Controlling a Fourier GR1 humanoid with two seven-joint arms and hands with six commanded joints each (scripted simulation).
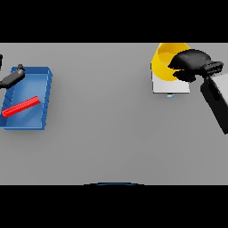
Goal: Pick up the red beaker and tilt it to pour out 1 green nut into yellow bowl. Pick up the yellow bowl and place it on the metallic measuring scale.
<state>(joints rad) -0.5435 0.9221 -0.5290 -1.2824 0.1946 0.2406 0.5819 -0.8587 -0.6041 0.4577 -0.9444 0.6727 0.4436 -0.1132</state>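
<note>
Right hand (pixel 192 63): at the upper right of the table, fingers curled round the near right rim of the yellow bowl, holding it.
Yellow bowl (pixel 164 62): directly left of the right hand and partly hidden by it; it sits tilted over the far edge of the scale, its opening turned toward the view. Whether it rests on the plate or is held just above it cannot be told.
Metallic measuring scale (pixel 168 86): a pale square plate below the bowl, just left of the right forearm.
Left hand (pixel 13 76): at the far left edge, over the far corner of the blue tray; too little of it shows to tell how its fingers are set.
Blue tray (pixel 46 98): at the left of the grey table (pixel 102 116), well apart from the bowl.
Red beaker (pixel 20 107): lying on its side, slanted, inside the tray, just below the left hand and apart from it.
</note>
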